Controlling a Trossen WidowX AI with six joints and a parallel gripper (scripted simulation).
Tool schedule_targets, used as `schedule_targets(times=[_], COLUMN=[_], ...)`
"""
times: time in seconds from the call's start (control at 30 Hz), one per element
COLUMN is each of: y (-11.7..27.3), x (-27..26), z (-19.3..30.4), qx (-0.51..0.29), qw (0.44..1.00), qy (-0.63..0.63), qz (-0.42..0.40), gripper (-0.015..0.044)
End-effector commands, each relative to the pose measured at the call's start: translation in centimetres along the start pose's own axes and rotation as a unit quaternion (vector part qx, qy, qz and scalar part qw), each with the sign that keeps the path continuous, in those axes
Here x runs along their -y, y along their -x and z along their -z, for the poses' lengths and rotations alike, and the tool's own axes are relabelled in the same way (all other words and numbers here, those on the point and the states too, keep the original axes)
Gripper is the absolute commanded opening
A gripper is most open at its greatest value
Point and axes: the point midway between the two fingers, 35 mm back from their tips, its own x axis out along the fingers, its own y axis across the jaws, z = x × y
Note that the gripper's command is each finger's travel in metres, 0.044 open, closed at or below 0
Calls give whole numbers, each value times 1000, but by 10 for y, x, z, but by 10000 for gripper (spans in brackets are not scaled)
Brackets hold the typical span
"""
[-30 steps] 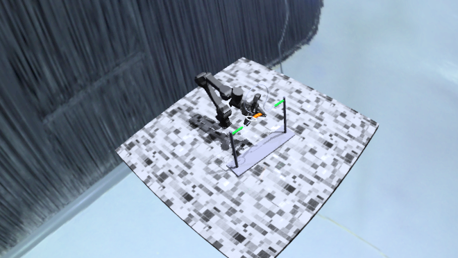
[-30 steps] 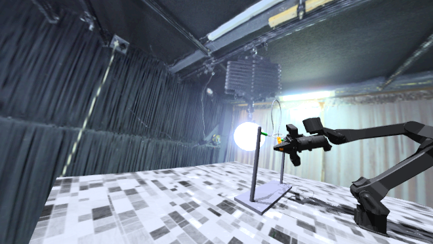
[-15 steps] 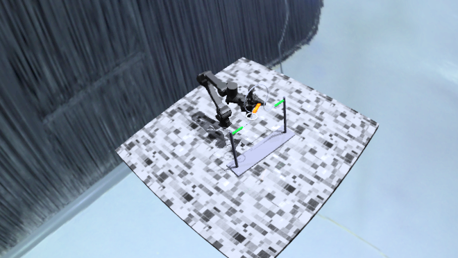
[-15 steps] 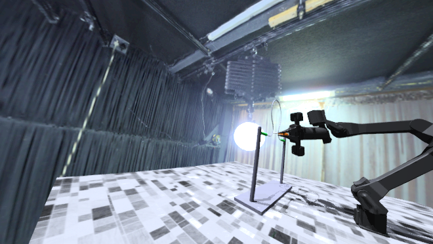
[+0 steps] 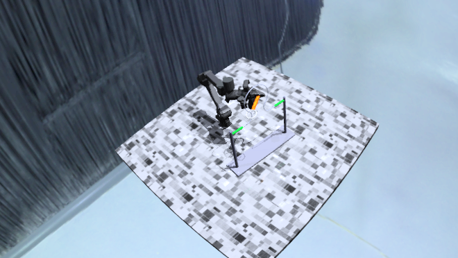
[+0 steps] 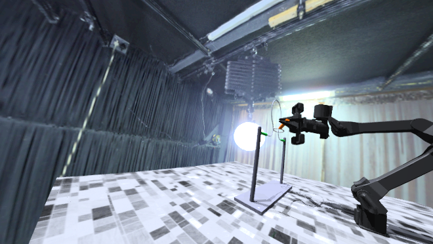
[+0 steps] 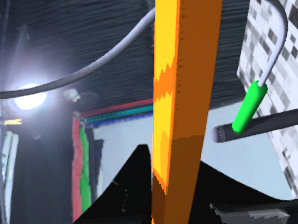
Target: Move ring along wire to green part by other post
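My gripper (image 5: 257, 98) (image 6: 285, 123) (image 7: 153, 152) is shut on the orange handle (image 5: 255, 102) (image 6: 282, 125) (image 7: 178, 90) and holds it up in the air between the two posts. The thin ring (image 5: 250, 113) (image 6: 279, 128) hangs at the handle's lower end, near the wire's big grey loop (image 6: 275, 111). One green part (image 5: 279, 102) (image 6: 263, 134) (image 7: 249, 106) sits at the top of one post (image 5: 284, 116) (image 6: 256, 164). The other green part (image 5: 237, 130) (image 6: 282, 140) tops the other post (image 5: 233, 149) (image 6: 283, 161). In the wrist view the grey wire (image 7: 100, 63) curves behind the handle.
Both posts stand on a pale flat base plate (image 5: 264, 152) (image 6: 262, 200) on the checkered table (image 5: 277, 208) (image 6: 147, 203). The arm's base (image 5: 223, 119) (image 6: 371, 213) stands behind the plate. The table's edges drop off on all sides.
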Motion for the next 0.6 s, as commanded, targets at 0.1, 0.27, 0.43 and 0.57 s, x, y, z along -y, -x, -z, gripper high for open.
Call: schedule_targets(times=[0.1,0.27,0.43,0.57], y=[3,7,2,3], x=[-24,-39,-54,-65], z=[-1,-3,-9,-13], qx=[-8,-11,18,25], qw=[997,993,986,982], qy=[-59,-98,-136,-158], qz=[-43,-72,-91,-104], gripper=[-150,-150,-150,-150])
